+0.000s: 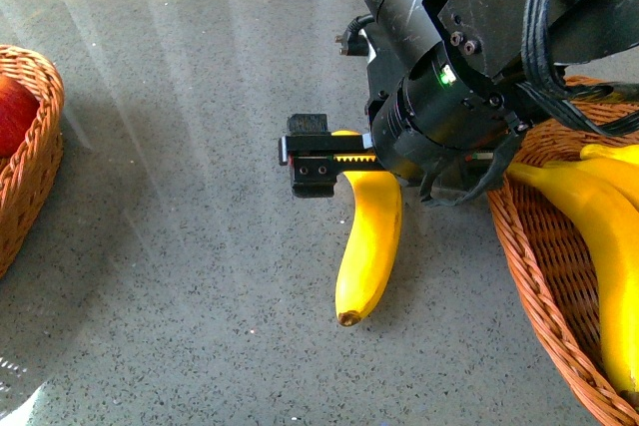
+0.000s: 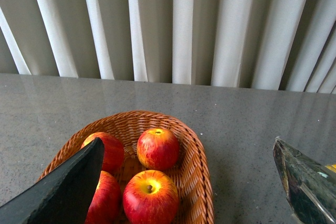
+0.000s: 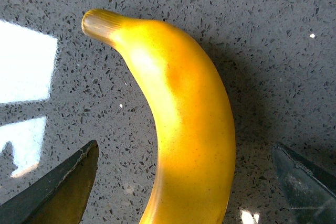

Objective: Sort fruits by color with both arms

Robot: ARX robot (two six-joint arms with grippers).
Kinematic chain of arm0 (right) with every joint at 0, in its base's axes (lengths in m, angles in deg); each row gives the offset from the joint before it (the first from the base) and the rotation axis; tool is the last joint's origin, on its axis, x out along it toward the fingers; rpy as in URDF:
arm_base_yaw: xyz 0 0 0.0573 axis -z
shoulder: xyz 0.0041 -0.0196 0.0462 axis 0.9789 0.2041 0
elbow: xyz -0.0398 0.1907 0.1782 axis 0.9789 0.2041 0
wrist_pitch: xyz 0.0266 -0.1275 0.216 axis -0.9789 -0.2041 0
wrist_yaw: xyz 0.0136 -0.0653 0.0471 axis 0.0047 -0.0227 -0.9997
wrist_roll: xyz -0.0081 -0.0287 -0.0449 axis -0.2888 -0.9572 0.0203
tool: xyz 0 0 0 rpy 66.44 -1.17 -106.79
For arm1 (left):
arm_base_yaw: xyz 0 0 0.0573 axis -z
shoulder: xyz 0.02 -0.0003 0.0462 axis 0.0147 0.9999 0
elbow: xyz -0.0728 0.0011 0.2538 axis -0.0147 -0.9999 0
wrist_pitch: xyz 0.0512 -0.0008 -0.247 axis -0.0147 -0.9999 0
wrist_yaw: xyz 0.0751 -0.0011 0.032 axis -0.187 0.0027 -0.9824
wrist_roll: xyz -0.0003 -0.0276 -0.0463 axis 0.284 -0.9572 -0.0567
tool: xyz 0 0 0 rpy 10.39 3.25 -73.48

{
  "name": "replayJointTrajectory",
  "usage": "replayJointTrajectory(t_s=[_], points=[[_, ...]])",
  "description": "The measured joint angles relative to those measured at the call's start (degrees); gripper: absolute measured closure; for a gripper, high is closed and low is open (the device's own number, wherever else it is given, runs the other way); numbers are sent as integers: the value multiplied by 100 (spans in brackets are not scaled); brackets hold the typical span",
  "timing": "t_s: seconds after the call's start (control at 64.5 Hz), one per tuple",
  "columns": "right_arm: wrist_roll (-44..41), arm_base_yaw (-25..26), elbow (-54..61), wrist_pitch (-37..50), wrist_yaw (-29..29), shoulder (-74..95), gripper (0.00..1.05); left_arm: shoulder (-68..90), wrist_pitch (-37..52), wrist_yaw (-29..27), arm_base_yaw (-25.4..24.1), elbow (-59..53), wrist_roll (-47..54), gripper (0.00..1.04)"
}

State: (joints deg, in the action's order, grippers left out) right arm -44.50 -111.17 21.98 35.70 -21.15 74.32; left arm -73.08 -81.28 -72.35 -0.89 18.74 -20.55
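A long yellow banana lies on the grey table, its brown tip toward me. My right gripper hangs right over its upper part, jaws open. In the right wrist view the banana lies between the two open fingers without touching them. My left gripper is open and empty above a wicker basket that holds several red apples. The left gripper is out of the front view.
A wicker basket at the right holds more bananas. The apple basket sits at the left edge with a red apple showing. Pale curtains hang behind the table's far edge.
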Motion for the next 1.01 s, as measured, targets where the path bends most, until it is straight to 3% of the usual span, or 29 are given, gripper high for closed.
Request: replayJointTrajectory(t_s=[0.279,0.511,0.651,1.007], points=[[46,-4,-61,-7,-15,96,10,0,0,0,0,0,0,9],[122,-4,-59,-9,-52,138,49,0,0,0,0,0,0,9],[177,0,-37,17,-111,138,67,0,0,0,0,0,0,9],[313,39,105,52,-385,-365,70,0,0,0,0,0,0,9]])
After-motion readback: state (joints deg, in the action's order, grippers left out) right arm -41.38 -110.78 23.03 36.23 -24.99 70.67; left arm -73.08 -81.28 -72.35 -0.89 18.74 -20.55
